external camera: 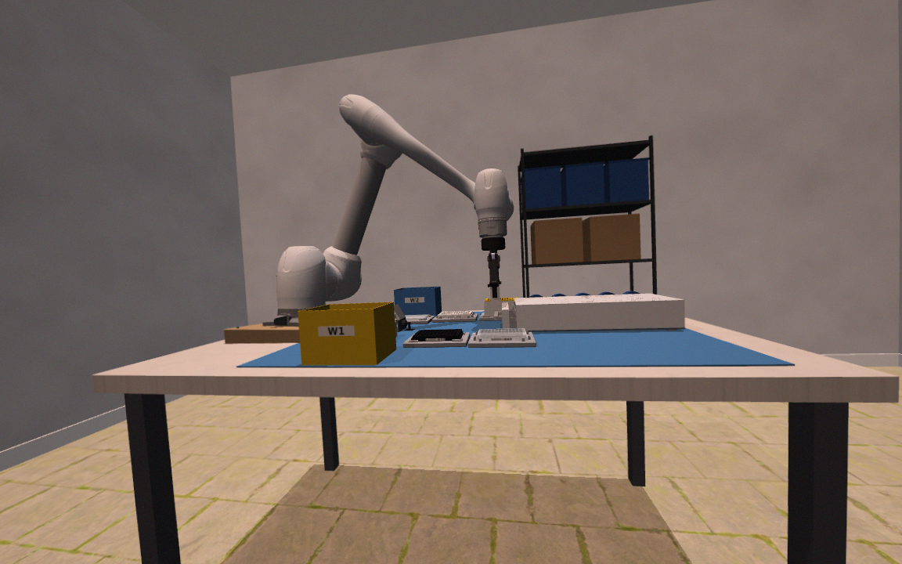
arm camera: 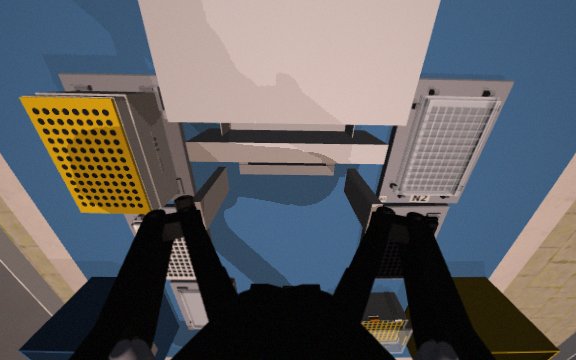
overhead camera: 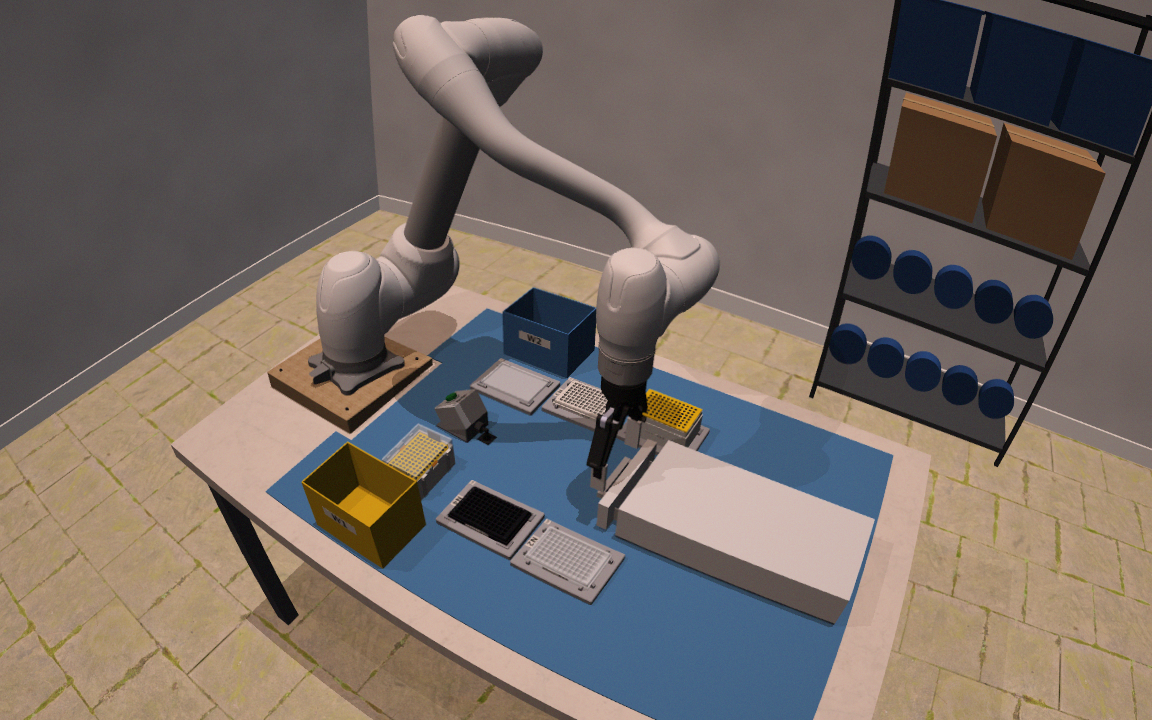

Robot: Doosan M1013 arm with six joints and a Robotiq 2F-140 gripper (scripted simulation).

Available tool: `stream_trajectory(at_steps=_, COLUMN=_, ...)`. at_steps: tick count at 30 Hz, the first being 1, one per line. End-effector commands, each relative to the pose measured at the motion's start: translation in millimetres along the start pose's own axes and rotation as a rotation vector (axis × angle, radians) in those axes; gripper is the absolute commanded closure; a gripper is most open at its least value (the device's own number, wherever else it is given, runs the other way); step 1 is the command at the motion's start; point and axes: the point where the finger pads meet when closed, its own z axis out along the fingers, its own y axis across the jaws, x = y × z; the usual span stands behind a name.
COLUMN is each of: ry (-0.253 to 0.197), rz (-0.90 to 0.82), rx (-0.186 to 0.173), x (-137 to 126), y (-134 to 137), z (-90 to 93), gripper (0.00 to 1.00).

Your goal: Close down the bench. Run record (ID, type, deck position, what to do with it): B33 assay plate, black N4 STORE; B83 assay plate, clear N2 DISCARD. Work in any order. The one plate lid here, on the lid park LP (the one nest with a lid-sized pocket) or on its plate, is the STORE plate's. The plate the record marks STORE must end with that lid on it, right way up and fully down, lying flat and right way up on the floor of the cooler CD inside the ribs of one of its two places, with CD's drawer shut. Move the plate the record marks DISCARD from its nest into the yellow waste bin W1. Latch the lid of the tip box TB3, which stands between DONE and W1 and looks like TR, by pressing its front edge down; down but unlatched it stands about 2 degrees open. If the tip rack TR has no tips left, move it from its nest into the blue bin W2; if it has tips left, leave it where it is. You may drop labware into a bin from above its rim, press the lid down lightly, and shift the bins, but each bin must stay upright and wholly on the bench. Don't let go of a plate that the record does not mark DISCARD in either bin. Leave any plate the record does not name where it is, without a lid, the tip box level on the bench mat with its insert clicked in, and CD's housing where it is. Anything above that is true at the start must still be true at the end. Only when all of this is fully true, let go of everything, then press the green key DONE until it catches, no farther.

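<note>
My gripper [overhead camera: 602,458] is open and empty. It hangs low over the mat just in front of the drawer front [arm camera: 288,152] of the white cooler CD [overhead camera: 746,528]. The drawer front stands a little out from the housing, with a dark gap behind it. In the wrist view the fingertips flank the drawer's handle [arm camera: 287,169] from short of it. The black plate [overhead camera: 490,513] lies in nest N4 without a lid. The clear plate [overhead camera: 567,552] lies in N2 [arm camera: 445,145]. The lid [overhead camera: 515,383] lies on its park by the blue bin.
The yellow bin W1 [overhead camera: 363,501] stands at the front left and the blue bin W2 [overhead camera: 549,329] at the back. The tip box TB3 [overhead camera: 419,454] sits between W1 and the DONE key [overhead camera: 462,414]. Another clear plate [overhead camera: 582,396] and the yellow tip rack [overhead camera: 671,410], showing dark holes, lie behind my gripper.
</note>
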Motion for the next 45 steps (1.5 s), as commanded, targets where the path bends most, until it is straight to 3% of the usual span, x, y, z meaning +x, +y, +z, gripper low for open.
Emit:
stream_trajectory(at_steps=1, ry=0.000, rz=0.000, rx=0.000, x=0, y=0, z=2.0, gripper=0.13)
stream_trajectory(at_steps=29, ry=0.000, rz=0.000, rx=0.000, x=0, y=0, z=36.6, gripper=0.13)
stream_trajectory(at_steps=39, ry=0.000, rz=0.000, rx=0.000, x=0, y=0, z=37.3, gripper=0.13)
stream_trajectory(at_steps=40, ry=0.000, rz=0.000, rx=0.000, x=0, y=0, z=37.3, gripper=0.34)
stream_trajectory(at_steps=45, ry=0.000, rz=0.000, rx=0.000, x=0, y=0, z=37.3, gripper=0.36)
